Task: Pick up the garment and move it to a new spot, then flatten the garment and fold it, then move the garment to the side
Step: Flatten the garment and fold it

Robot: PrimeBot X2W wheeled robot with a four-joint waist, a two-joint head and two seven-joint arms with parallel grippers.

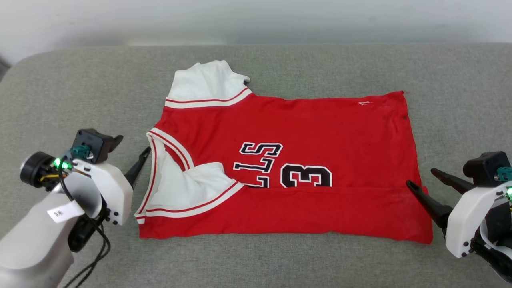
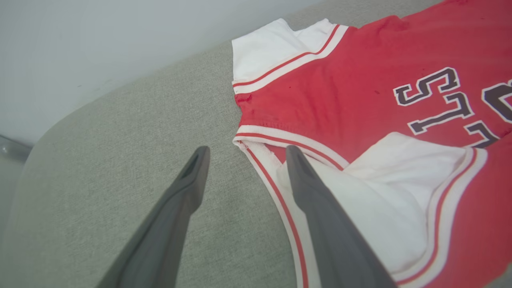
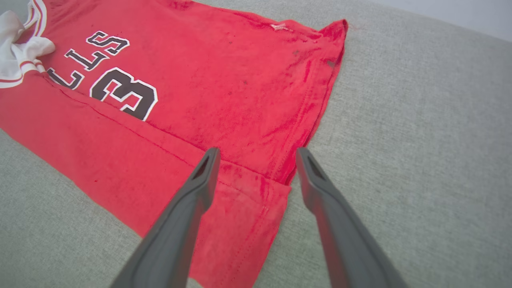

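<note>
Red garment (image 1: 320, 128) fold hides half its lettering (image 1: 306, 176) | left claw (image 2: 248, 150), right claw (image 3: 259, 152) both released

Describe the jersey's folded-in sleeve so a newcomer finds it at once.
On the grey fabric surface lies a red jersey, collar toward the robot's left. The folded-in sleeve is the white patch lying on the red body beside the black lettering. The other sleeve sticks out beyond the body.
</note>
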